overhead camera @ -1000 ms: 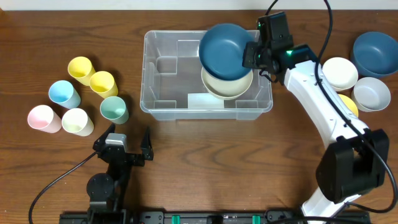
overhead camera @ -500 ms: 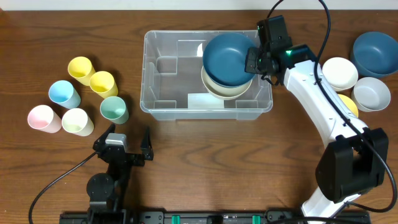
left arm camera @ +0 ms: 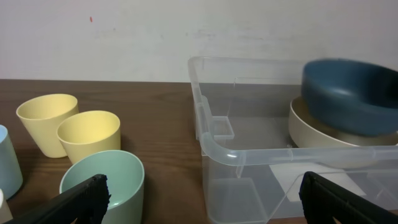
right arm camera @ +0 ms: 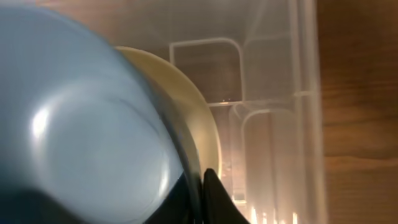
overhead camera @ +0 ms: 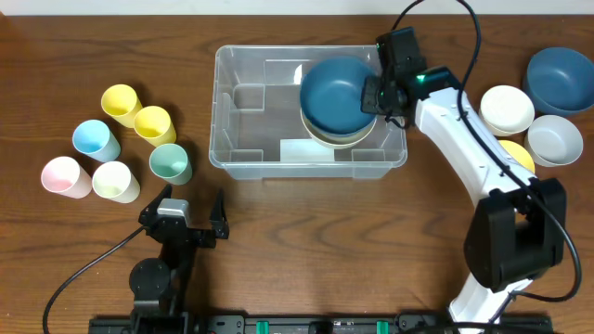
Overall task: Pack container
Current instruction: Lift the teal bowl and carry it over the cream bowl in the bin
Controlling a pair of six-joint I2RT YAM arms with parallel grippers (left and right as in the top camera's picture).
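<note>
The container (overhead camera: 218,111) is a clear bin at the table's middle; its near corner rim (left arm camera: 214,146) shows in the right half of the left wrist view. Inside its right half a cream bowl (overhead camera: 336,140) lies flat. A dark blue bowl (overhead camera: 339,93) sits tilted on top of the cream one. My right gripper (overhead camera: 371,93) is shut on the blue bowl's right rim, one finger inside and one outside (right arm camera: 200,193). The right wrist view shows the blue bowl (right arm camera: 81,124) over the cream bowl (right arm camera: 186,93). My left gripper (overhead camera: 186,209) rests open in front of the container, holding nothing (left arm camera: 208,199).
Several cups stand left of the container: two yellow (overhead camera: 121,102), a blue one (overhead camera: 96,139), a green one (overhead camera: 170,162), a pink one (overhead camera: 63,175) and a cream one (overhead camera: 116,181). At the right are a dark blue bowl (overhead camera: 561,79), a cream bowl (overhead camera: 508,109), a grey bowl (overhead camera: 554,139) and a yellow one (overhead camera: 518,153).
My right gripper has carried the blue bowl down into the container, onto the cream bowl. The left arm has not moved.
</note>
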